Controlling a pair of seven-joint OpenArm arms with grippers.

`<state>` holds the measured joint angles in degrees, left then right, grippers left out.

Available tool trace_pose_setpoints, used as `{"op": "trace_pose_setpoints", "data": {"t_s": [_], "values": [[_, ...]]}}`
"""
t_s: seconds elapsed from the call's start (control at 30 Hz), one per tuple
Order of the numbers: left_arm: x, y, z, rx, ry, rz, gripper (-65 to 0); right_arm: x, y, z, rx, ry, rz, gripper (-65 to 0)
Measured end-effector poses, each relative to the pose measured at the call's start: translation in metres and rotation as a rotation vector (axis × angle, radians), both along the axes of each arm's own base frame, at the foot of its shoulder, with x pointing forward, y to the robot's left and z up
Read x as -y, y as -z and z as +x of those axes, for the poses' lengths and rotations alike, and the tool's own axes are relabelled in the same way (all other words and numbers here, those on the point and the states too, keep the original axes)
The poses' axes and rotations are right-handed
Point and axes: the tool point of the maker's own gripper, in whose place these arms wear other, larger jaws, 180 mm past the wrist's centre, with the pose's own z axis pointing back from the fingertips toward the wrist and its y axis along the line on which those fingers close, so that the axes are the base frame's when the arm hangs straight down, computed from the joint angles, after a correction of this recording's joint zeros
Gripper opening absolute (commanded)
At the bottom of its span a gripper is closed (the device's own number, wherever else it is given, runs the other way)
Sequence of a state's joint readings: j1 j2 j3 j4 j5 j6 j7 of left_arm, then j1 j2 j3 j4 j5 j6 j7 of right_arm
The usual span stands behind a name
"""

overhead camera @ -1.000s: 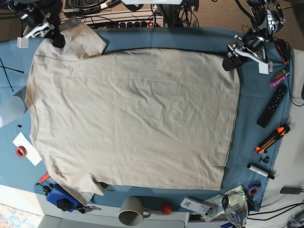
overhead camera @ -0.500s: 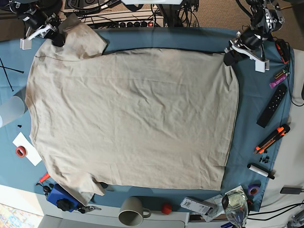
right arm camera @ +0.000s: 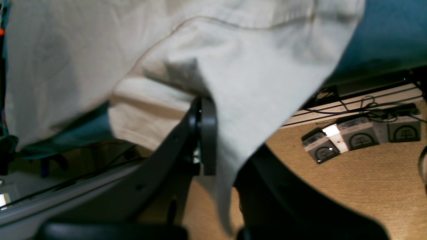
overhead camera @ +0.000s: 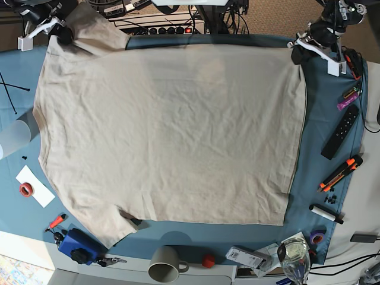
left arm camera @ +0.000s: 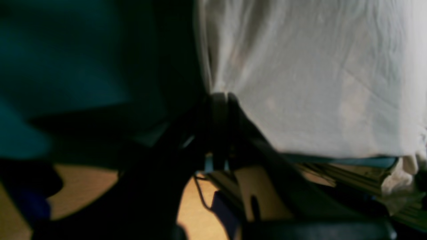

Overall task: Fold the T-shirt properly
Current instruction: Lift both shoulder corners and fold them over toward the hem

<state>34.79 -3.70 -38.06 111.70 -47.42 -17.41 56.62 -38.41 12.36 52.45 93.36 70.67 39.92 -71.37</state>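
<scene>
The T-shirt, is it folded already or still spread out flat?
Spread, not folded. The T-shirt lies as one layer over the blue tablecloth, both sleeves out; the right gripper and left gripper pinch its far corners.

The T-shirt is a large, plain beige short-sleeved garment spread wide across the middle of the base view, filling most of the frame from left to right. Its fabric is lightly wrinkled, with faint creases running across the body. One short sleeve points to the lower left, the other to the upper left corner, and the straight hem runs down the right side of the frame. The top edge looks raised and blurred along the upper part of the frame. In the right wrist view the cloth hangs in a drooping fold with a stitched seam near the top; in the left wrist view a pale, softly creased corner fills the upper right
</scene>
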Motion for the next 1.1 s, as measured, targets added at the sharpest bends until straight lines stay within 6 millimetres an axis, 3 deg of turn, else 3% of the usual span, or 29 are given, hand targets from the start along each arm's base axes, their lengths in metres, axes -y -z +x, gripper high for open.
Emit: {"op": "trace_pose_setpoints", "data": {"t_s": [0.2, 0.37, 0.5, 0.77, 1.1], "values": [[-0.020, -0.002, -0.006, -0.019, 0.007, 0.055, -65.0, -0.004, -0.010, 0.001, 0.014, -0.028, -0.018, -65.0], [-0.035, -0.017, -0.003, 0.017, -0.020, 0.098, -65.0, 0.003, -0.032, 0.012, 0.072, -0.041, -0.088, -65.0], [-0.035, -0.025, 0.002, 0.040, -0.013, 0.113, -65.0, 0.002, -0.043, 0.027, 0.122, -0.056, -0.112, -65.0], [-0.037, -0.026, 0.003, 0.036, -0.047, 0.108, -65.0, 0.009, -0.041, 0.046, 0.137, -0.056, -0.167, -65.0], [-0.035, -0.027, 0.025, 0.074, 0.015, 0.186, -65.0, 0.012, -0.042, 0.064, 0.165, -0.056, -0.210, -65.0]]}}
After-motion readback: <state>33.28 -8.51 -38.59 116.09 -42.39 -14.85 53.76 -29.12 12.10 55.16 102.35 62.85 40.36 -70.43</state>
